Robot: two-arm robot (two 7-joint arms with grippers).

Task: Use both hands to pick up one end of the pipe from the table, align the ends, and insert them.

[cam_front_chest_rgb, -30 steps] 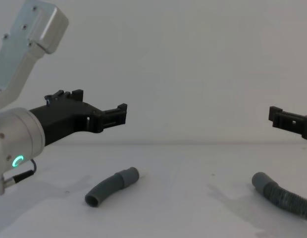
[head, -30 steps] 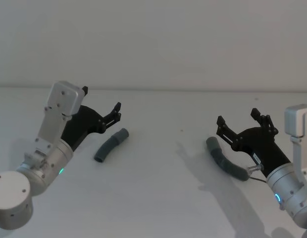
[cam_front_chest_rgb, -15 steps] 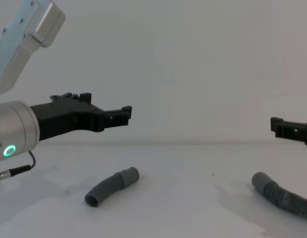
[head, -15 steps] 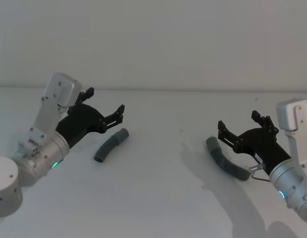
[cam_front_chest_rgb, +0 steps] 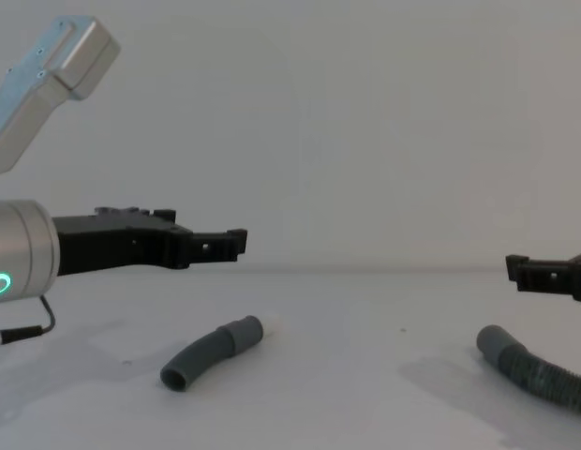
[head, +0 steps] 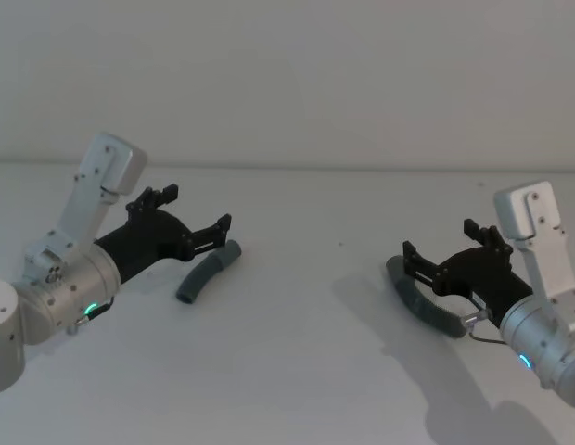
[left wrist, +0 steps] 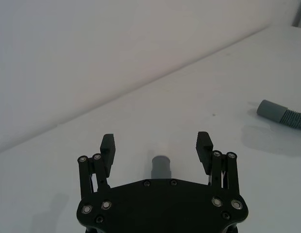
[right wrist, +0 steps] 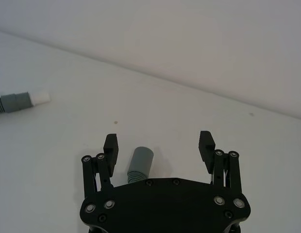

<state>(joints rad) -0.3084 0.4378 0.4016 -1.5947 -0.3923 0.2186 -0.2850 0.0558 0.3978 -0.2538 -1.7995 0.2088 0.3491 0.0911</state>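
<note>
Hose in two dark grey ribbed lengths lies on the plain white bench [head: 297, 371], the two well apart. A short curved length [head: 202, 275] on the robot's left has its smooth grey cuff with a narrow white tip [cam_front_chest_rgb: 244, 334] pointing toward the middle, and a longer length [head: 427, 306] on the right ends in a plain grey open sleeve [head: 396, 269]. The black open-framed left claw [head: 197, 209] hangs above the tipped cuff, clear of it, fingers spread wide. The right claw [head: 440, 239] hangs over the sleeve, spread just as wide. The step in hand looks to me like the reach down to grasp. Each claw would do well to drop straight and close on the smooth cuff rather than the ribs, leaving the mouth free for mating. In the right wrist view the sleeve sits nearer one finger, so centring first seems wise. Open bench lies between the two ends, and its far edge meets the wall [head: 287, 74] well behind both, so there's room to bring them together.
</note>
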